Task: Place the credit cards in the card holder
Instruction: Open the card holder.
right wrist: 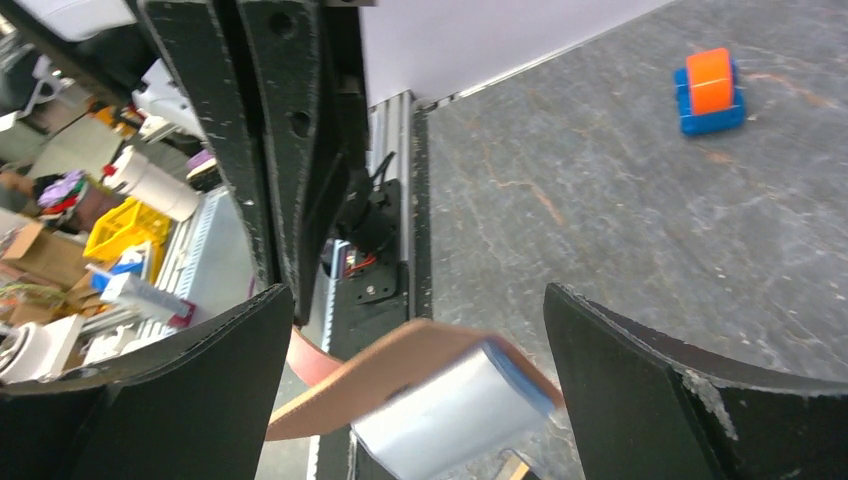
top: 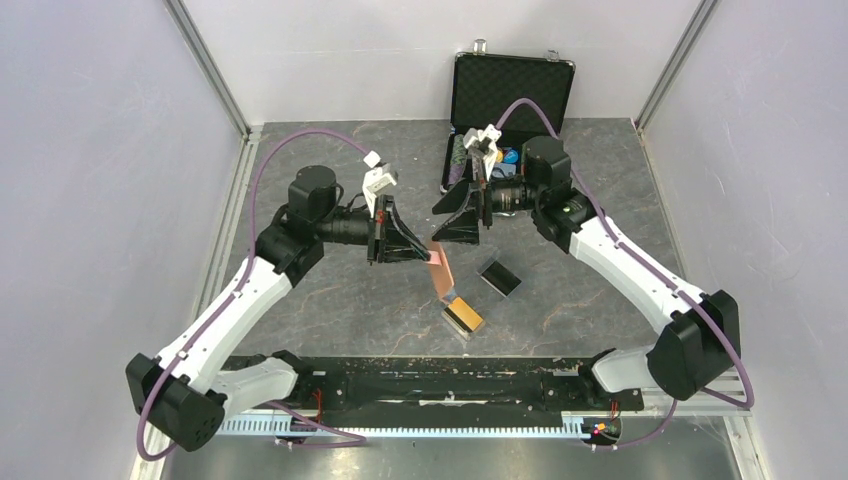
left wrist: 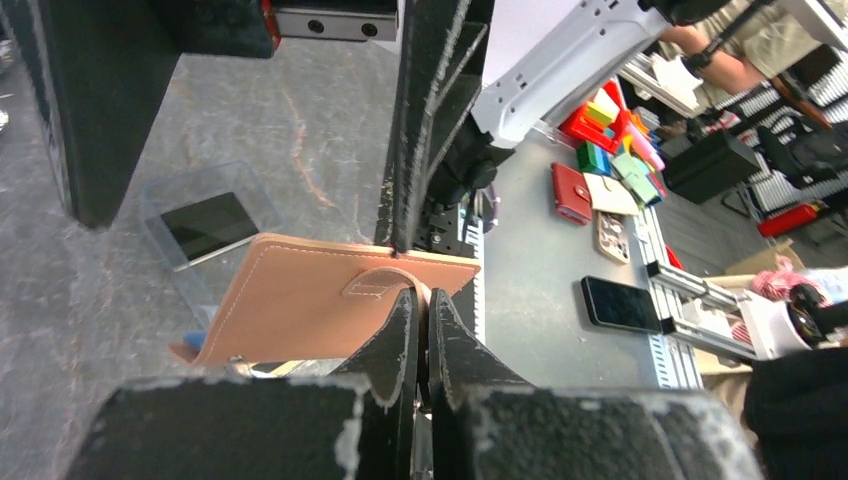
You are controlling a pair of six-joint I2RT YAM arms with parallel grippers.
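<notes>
The dark, veined worktop sits inside pale walls, with a black foam-lined case open at the back. Above the middle of it the card holder hangs in the air, tilted, well clear of the surface. The left claw is clenched on it, and as far as I can see it pinches only the snap tab. The right claw stands spread wide, its jaws on either side of the holder's far end and not touching it.

That thin pinch is my worry. The tab is a soft strap, so the holder could swing, twist or slide out, most of all if the right claw nudges it while closing. A hard squeeze from the right could also flatten the clear sleeve showing at the holder's edge, leaving no mouth for a card.

The cards are on the worktop below: a black card in a clear box and a gold-orange card nearer the arms. With both claws busy at the holder, neither is free to fetch one.
</notes>
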